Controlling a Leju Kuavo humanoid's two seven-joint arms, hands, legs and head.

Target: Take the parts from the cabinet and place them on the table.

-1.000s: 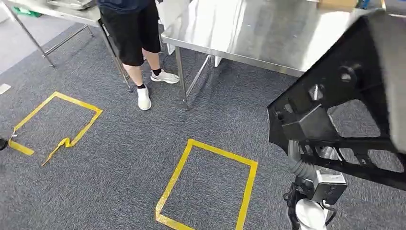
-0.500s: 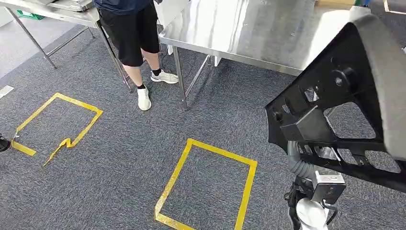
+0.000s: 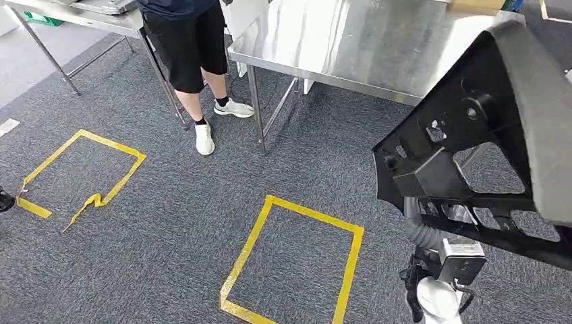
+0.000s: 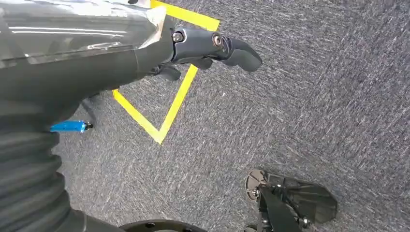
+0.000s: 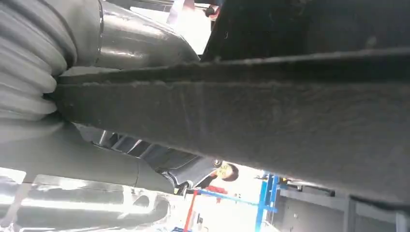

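Note:
A large black plastic part (image 3: pixel 432 172) with a grey felt face fills the right side of the head view, carried above the carpet. My right hand (image 5: pixel 135 38) grips its edge; the part's thick felt-lined rim (image 5: pixel 241 111) runs between the grey thumb and the fingers. The steel table (image 3: pixel 378 47) stands ahead, just beyond the part, its top bare near the front edge. My left hand (image 4: pixel 193 46) hangs over the carpet with nothing in it, one dark finger stretched out.
A person (image 3: pixel 185 47) in black shorts and white shoes stands by the table's left corner, next to a second steel table (image 3: pixel 74 17). A yellow tape rectangle (image 3: pixel 249 243) marks the carpet below the table; another taped square (image 3: pixel 40 165) lies at the left.
The whole picture shifts slightly as the camera moves. The black part stays in my right hand and sways a little.

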